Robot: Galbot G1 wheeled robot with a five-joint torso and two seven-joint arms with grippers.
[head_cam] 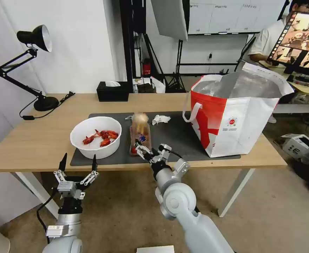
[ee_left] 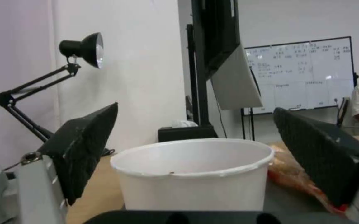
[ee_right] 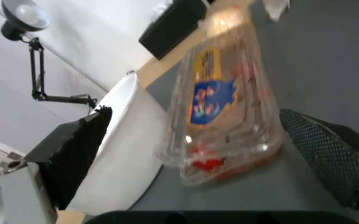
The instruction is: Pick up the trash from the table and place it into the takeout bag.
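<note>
On the table point(head_cam: 38, 140) lies a dark grey mat point(head_cam: 182, 135). A white round bowl point(head_cam: 96, 135) with red crayfish shells stands on the mat's left part. Beside it are a clear clamshell tray point(head_cam: 139, 137), a beige ball point(head_cam: 140, 118) at the tray's far end, and a crumpled napkin point(head_cam: 160, 119). The takeout bag point(head_cam: 235, 116) stands open at the right. My right gripper point(head_cam: 151, 147) is open at the tray's near end; the tray point(ee_right: 225, 109) lies beyond its fingertips point(ee_right: 328, 155). My left gripper point(head_cam: 79, 160) hangs open before the bowl point(ee_left: 191, 174), at the table's front edge.
A black tissue box point(head_cam: 113, 91) sits at the table's back edge. A black desk lamp point(head_cam: 38, 38) stands at the back left with its cord trailing. Light stands and a monitor fill the room behind, and a grey device point(head_cam: 298, 146) lies on the floor right.
</note>
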